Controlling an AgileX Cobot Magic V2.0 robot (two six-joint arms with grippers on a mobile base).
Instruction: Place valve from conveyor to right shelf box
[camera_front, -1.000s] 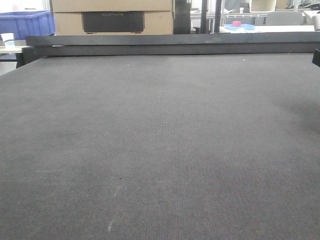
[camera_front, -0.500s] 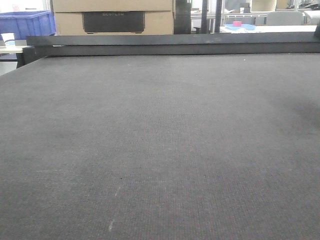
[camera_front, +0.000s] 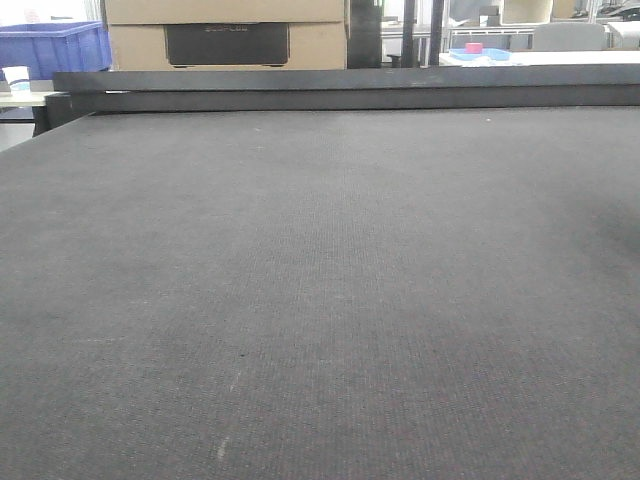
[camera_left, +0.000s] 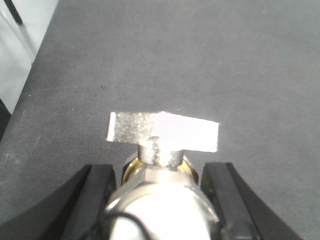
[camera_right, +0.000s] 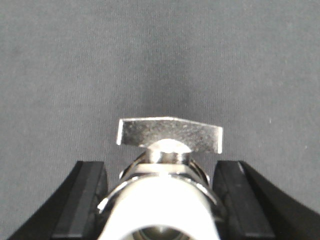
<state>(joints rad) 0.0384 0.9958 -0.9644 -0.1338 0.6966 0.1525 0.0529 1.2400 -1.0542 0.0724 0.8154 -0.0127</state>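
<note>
Left gripper (camera_left: 157, 170) clamped on steel valve (camera_left: 165, 132), body between both fingers, T-handle pointing forward above the conveyor (camera_left: 210, 60). Right gripper (camera_right: 160, 166) likewise clamps second valve (camera_right: 170, 136).

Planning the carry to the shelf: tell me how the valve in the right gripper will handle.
The valve looks solid metal, so probably rigid and heavy for its size. Its polished rounded body may slip in the right gripper. The flat handle should limit rolling.
</note>
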